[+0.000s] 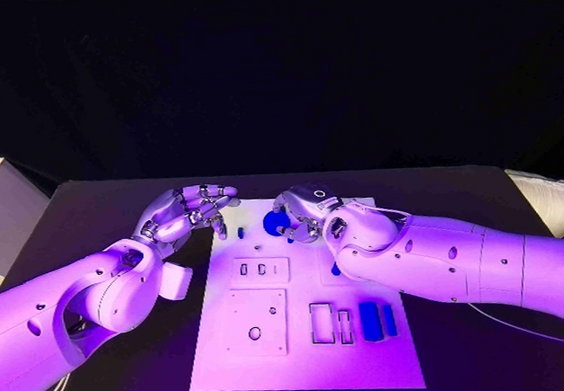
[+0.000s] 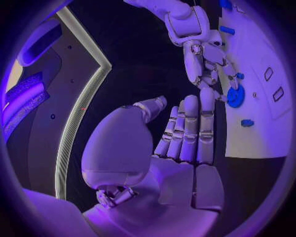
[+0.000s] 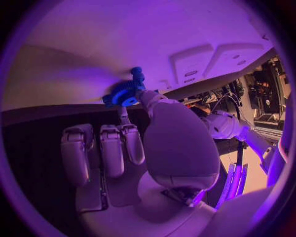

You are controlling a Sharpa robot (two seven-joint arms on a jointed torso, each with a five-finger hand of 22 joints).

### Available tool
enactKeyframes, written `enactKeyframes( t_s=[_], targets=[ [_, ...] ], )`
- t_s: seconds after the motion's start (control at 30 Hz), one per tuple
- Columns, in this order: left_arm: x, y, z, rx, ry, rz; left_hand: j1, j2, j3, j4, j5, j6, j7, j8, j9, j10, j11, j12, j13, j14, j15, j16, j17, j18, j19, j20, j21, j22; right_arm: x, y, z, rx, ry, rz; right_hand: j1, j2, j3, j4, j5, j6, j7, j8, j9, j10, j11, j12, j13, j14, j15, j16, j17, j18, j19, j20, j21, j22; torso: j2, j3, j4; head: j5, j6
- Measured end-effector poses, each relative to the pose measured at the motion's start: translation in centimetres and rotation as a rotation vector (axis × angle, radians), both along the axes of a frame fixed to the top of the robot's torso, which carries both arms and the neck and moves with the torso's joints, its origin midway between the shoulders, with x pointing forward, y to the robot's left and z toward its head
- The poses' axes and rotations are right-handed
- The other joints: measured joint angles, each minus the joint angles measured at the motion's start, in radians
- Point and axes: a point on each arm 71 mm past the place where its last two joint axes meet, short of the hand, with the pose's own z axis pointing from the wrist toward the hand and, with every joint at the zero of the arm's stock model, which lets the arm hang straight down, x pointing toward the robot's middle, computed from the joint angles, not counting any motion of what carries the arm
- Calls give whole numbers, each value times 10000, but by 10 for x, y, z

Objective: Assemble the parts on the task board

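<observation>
1. Black bench (image 1: 101, 208) under coloured light, dark backdrop behind; the white task board (image 1: 307, 356) lies in the middle of it, between the two arms.
2. My right hand (image 1: 312, 213) is at the board's far end, pinching a round blue gear-like part (image 1: 275, 221). In the right wrist view the thumb and a finger close on that part's (image 3: 125, 94) toothed rim, right at the board's edge, with the other fingers curled in and clear of it.
3. My left hand (image 1: 186, 213) hovers just off the board's far left corner with nothing in it; in the left wrist view the fingers (image 2: 191, 128) are straight and side by side, the thumb standing away from them.
4. I judge the gear light and rigid, likely hard plastic: no give under the pinch, and smooth enough to twist out if I squeeze off-centre. Best hold is across the rim on opposite sides, leaving the centre hub free so it can drop onto its seat.
5. Two flat blue bars (image 1: 378, 319) lie side by side near the board's near right edge, beside rectangular slots (image 1: 330, 323). I judge them just as light and stiff; I'd take each by its long edges near the middle, since the faces lie flat on the board.
6. A small blue peg (image 1: 240, 233) stands at the far end near the left hand; I cannot tell whether it is fully seated.
</observation>
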Motion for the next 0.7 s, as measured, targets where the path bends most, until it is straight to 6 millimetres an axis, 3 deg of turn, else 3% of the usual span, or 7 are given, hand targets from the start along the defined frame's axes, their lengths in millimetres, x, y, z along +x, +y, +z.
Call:
enactKeyframes(
  t_s=[0.23,0.33,0.5,0.7],
  targets=[
    [0,0,0,-2,8,-3,-41,41,-20,34,0,1,0,16,4,0,0,0,4,0,0,0,-2,1,-12,12,-1,-1,0,1,-1,-44,14,30,149,31,639,-352,-204,113,-8,9,-55,0,0,38,-1,0,0,0,0,0,0,0,0,8,2,1,4,-6,-14],
    [0,0,0,0,11,-2,-40,40,-20,34,0,1,-1,16,4,0,0,38,4,0,0,0,-2,1,-12,12,-1,-1,0,1,0,-63,16,32,142,25,672,-321,-262,168,5,48,-55,0,-1,40,-2,0,0,0,0,0,0,-1,0,8,5,2,7,-7,-29],
    [0,0,0,2,17,0,-40,40,-20,34,0,1,-1,16,4,0,0,38,3,0,0,0,-2,0,-12,12,-2,-1,2,0,0,-112,25,-10,-375,-178,610,-207,-301,251,-40,90,-36,-1,-1,40,-2,0,0,0,0,1,0,0,0,7,4,2,5,2,-36],
    [0,0,0,4,23,3,-39,40,-19,35,0,2,-1,16,3,1,-1,38,3,0,0,0,-2,1,-11,12,-2,-1,3,-2,-1,-168,64,-88,-828,-271,402,1,-863,356,-66,186,1,0,-1,78,-3,0,0,0,0,0,0,-1,0,6,3,2,1,9,-51]
  ],
)
